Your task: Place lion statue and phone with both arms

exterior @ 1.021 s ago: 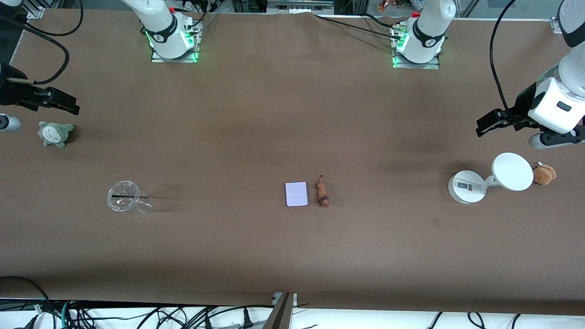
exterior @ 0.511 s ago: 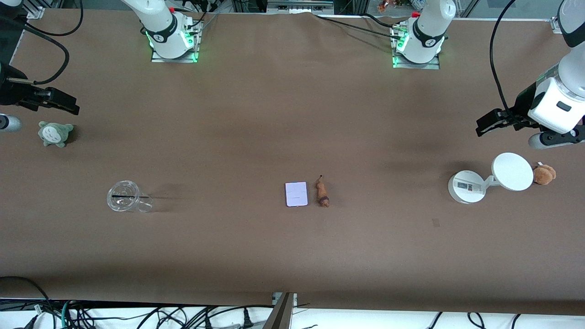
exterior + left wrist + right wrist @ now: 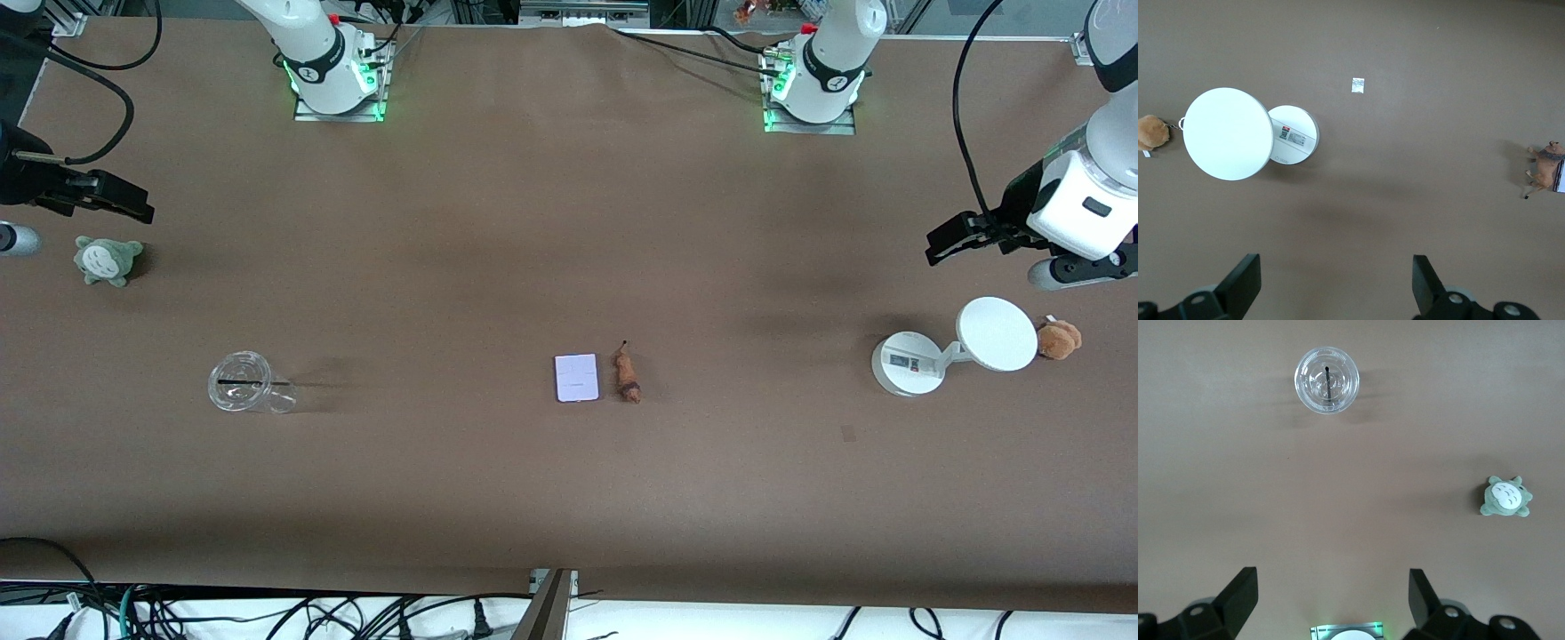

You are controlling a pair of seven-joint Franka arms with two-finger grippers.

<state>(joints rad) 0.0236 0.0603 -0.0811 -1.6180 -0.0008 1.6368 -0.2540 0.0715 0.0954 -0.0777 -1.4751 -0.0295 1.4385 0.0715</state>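
Observation:
The pale lavender phone lies flat at the middle of the table. The slim reddish-brown lion statue lies right beside it, toward the left arm's end; it also shows at the edge of the left wrist view. My left gripper is open and empty, up over the table's end above the white stand. My right gripper is open and empty, up over the table's other end above the green plush. Both are well away from the phone and lion.
A white round stand with a disc and a tan plush toy sit at the left arm's end. A clear cup and a green plush sit at the right arm's end. A small patch marks the table.

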